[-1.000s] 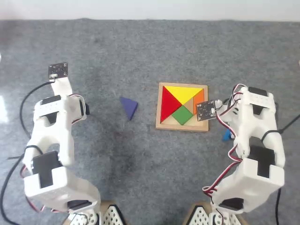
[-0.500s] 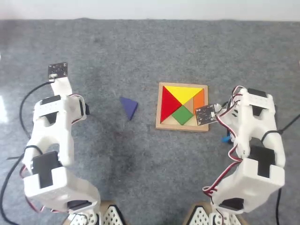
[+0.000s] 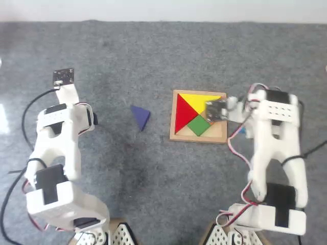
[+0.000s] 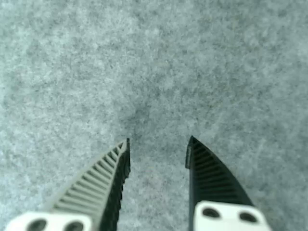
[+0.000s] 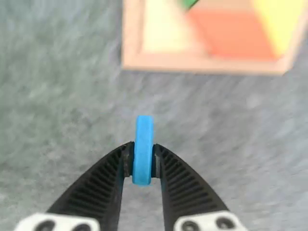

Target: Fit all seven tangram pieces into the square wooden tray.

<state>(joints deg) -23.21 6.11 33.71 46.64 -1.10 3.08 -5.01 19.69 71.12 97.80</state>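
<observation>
**High view.** Grey-covered counter (image 3: 127, 61). The square wooden tray (image 3: 172, 118) sits right of centre. Seated in it:
- a large yellow triangle (image 3: 196, 100) along the far side
- a large red triangle (image 3: 182, 113) on the left
- a green square piece (image 3: 198, 124) near the middle
- an orange piece (image 3: 220, 104) on the right, mostly covered

Bare wood shows at the tray's near right corner. A dark blue triangle (image 3: 141, 116) lies flat on the counter, well apart from the tray on its left. The right arm (image 3: 276, 132) reaches over the tray's right edge. The left arm (image 3: 56, 130) stands at the far left, near nothing.

**Left wrist view.** The fingers of the left gripper (image 4: 158, 144) are spread apart and empty, over bare counter.

**Right wrist view.** The fingers of the right gripper (image 5: 143, 146) are clamped on a light blue piece (image 5: 144, 129). It is held on edge and upright, above the counter just outside the tray rim. Past the rim are the orange piece, a yellow corner and a pale unfilled patch.

**Progress (judgement).**
- Four pieces counted in place.
- One piece is in hand, close to the tray but not seated.
- The dark blue triangle is not yet fetched.
- The wrist covers part of the tray, so the count there is uncertain.
- Roughly past halfway. Left to do: lay the held piece flat into a gap and bring over the outlying triangle.
</observation>
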